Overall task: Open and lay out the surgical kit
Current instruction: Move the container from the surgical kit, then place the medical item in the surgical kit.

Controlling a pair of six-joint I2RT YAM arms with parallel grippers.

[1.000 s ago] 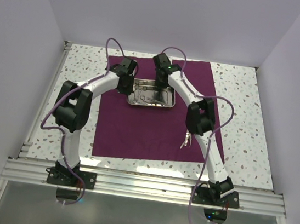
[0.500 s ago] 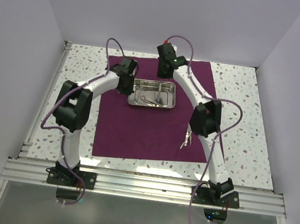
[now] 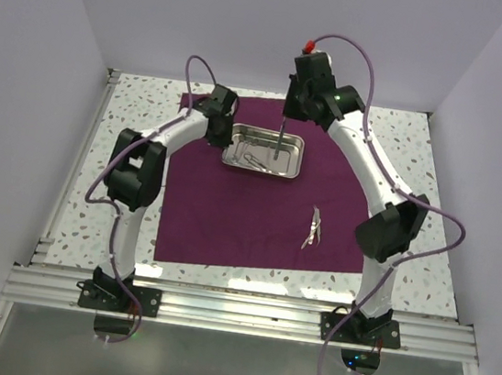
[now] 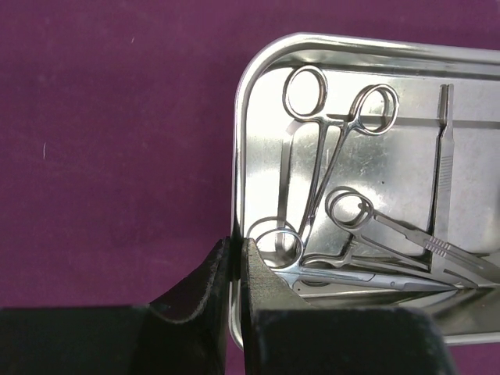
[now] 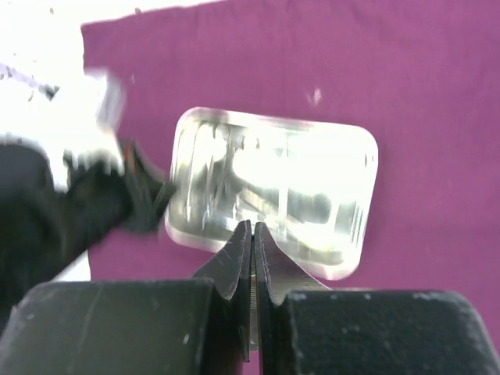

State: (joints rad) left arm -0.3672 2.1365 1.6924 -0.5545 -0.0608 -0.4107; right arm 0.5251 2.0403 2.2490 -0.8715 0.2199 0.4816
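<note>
The dark purple cloth (image 3: 229, 212) lies spread flat on the table. On its far half sits the shiny steel tray (image 3: 294, 156). My left gripper (image 3: 222, 131) is shut on the tray's left rim (image 4: 236, 156). Inside the tray lie ring-handled forceps (image 4: 328, 148) and scissors (image 4: 375, 226). My right gripper (image 3: 288, 114) hangs above the tray, shut on a thin silver instrument (image 3: 279, 143) that slants well clear of it. In the right wrist view the gripper (image 5: 252, 230) pinches a sliver of metal over the blurred tray (image 5: 344, 141). Another silver instrument (image 3: 312, 227) rests on the cloth's right side.
The speckled tabletop (image 3: 413, 218) shows around the cloth, boxed in by white walls on three sides. An aluminium rail (image 3: 235, 310) with both arm bases runs along the near edge. Purple cables loop above the arms.
My right gripper rose out of the tray and swung right, lifting a thin instrument. The left arm stretched slightly and the tray shifted a little back and right.
</note>
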